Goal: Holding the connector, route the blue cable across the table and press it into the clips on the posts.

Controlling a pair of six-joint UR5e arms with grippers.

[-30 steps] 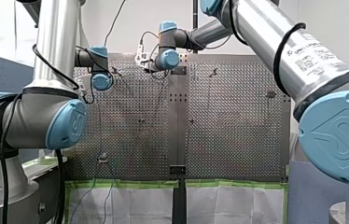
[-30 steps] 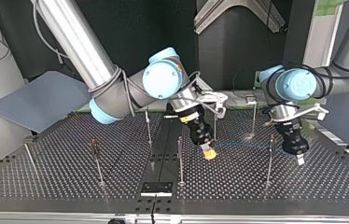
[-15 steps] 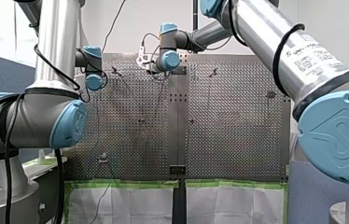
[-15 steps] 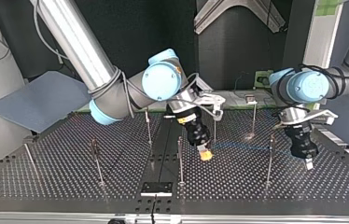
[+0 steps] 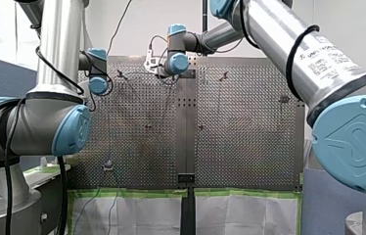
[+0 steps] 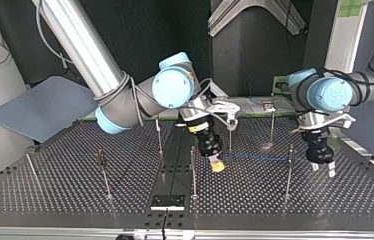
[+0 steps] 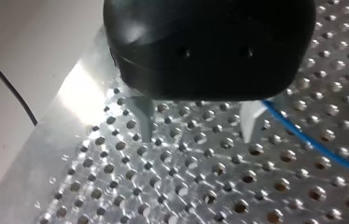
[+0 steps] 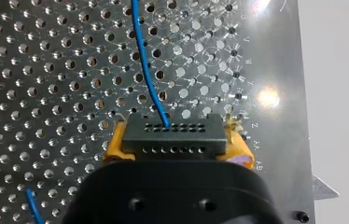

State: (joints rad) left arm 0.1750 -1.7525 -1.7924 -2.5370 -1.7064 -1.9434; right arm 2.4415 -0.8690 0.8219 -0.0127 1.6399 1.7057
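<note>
Shiny bench (image 6: 50,190) with little holes lies below. The right gripper (image 6: 217,165) squeezes the black connector (image 8: 172,138) between its yellow pads (image 8: 112,147); the blue cable (image 8: 145,70) runs ahead of it. The left gripper (image 7: 197,135) is wide, holding nothing, just beside the cable.

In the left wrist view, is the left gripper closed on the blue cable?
No, the left gripper is open with nothing between its fingers; the blue cable runs past outside one finger.

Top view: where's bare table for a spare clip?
Bare table between the outer post and the next post at the view's left, and right of the black plate. Crowded: around my right gripper, blue cable, my left gripper.
</note>
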